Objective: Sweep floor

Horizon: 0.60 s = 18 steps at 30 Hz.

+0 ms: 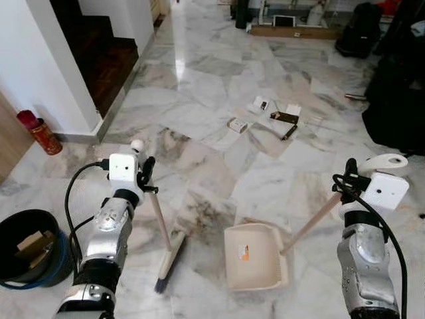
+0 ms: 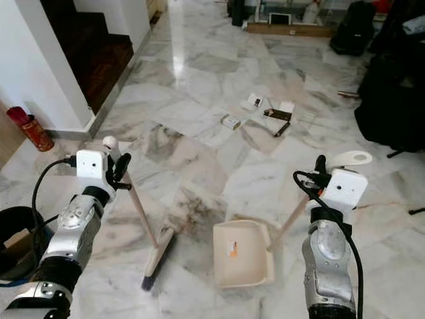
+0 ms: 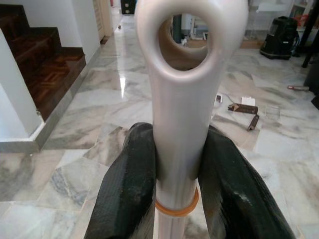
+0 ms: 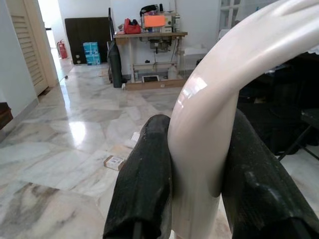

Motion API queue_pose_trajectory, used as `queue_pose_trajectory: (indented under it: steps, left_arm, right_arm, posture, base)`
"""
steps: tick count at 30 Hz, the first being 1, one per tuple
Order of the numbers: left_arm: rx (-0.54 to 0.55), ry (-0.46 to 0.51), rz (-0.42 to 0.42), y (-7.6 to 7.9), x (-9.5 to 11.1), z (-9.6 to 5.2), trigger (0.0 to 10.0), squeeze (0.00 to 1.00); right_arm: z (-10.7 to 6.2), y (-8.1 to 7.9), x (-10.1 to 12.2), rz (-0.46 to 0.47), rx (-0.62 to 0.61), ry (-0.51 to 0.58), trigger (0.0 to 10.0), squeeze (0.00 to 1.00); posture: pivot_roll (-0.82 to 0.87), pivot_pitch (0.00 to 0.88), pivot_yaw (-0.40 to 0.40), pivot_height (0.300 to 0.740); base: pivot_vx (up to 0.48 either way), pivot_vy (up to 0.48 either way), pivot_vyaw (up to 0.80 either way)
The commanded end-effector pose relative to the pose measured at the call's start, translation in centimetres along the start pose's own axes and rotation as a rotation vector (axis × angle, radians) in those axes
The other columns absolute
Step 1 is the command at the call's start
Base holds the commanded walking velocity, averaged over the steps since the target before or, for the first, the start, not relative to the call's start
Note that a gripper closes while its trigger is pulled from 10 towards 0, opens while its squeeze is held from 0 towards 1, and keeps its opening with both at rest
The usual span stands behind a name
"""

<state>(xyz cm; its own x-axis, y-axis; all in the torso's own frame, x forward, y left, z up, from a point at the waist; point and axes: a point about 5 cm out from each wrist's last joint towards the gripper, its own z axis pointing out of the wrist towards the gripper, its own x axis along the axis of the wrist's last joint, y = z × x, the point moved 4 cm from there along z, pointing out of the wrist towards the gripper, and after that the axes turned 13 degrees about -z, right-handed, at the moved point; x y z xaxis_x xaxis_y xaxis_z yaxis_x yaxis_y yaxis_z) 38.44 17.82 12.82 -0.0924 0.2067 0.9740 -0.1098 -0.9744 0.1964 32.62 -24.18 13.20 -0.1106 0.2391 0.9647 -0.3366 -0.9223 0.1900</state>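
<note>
The broom has a pale wooden stick, a cream looped top and dark bristles resting on the marble floor — it leans up to the left gripper, whose black fingers clench its handle. The cream dustpan sits flat just right of the bristles; the right gripper is clamped on its curved handle. Ahead lie scattered small boxes and dark scraps. A black bucket stands at left, near a red canister — the right wrist view adds a distant workbench.
</note>
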Motion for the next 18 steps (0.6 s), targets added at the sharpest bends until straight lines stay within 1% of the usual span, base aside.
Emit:
queue_pose_trajectory:
  steps: [1, 2, 3, 6, 7, 11, 14, 18]
  left_arm:
    - [0.028, 0.069, 0.012, -0.5, 1.5, 0.3, 10.0, 0.00]
    - [0.035, 0.074, 0.013, -0.7, 1.7, 0.2, 10.0, 0.00]
    - [0.038, 0.079, 0.018, -0.9, 1.8, 0.1, 10.0, 0.00]
    - [0.042, 0.085, 0.027, -1.3, 2.1, 0.0, 10.0, 0.00]
    - [0.046, 0.088, 0.036, -1.6, 2.2, -0.1, 10.0, 0.00]
    - [0.052, 0.082, 0.044, -2.1, 2.1, -0.3, 10.0, 0.00]
    - [0.051, 0.075, 0.049, -2.1, 2.0, -0.1, 10.0, 0.00]
    - [0.029, 0.081, 0.042, -1.3, 2.2, 0.4, 10.0, 0.00]
  right_arm:
    - [0.1, -0.4, 0.5, 0.011, 0.006, 0.020, 10.0, 0.00]
    - [0.1, -0.5, 0.4, 0.014, 0.009, 0.016, 10.0, 0.00]
    - [0.4, -0.9, 0.5, 0.019, 0.022, 0.020, 10.0, 0.00]
    - [0.8, -1.3, 0.9, 0.024, 0.031, 0.027, 10.0, 0.00]
    - [1.1, -1.6, 1.1, 0.027, 0.035, 0.030, 10.0, 0.00]
    - [1.0, -1.8, 1.4, 0.026, 0.040, 0.042, 10.0, 0.00]
    - [0.8, -1.7, 1.6, 0.031, 0.031, 0.055, 10.0, 0.00]
    - [0.5, -1.1, 1.4, 0.023, 0.023, 0.053, 10.0, 0.00]
  posture:
    - [0.05, 0.076, -0.032, 0.740]
    - [0.06, 0.076, -0.032, 0.740]
    - [0.06, 0.075, -0.034, 0.740]
    - [0.07, 0.082, -0.032, 0.740]
    - [0.07, 0.084, -0.026, 0.740]
    - [0.05, 0.076, -0.013, 0.740]
    - [0.04, 0.070, -0.005, 0.740]
    - [0.04, 0.061, -0.003, 0.740]
  base:
    - [0.000, 0.000, 0.00]
    - [0.000, 0.000, 0.00]
    - [0.255, 0.000, 0.00]
    - [0.264, 0.000, 0.00]
    - [0.266, 0.000, 0.00]
    - [0.267, 0.000, 0.00]
    - [0.271, 0.000, 0.00]
    - [0.291, 0.000, 0.00]
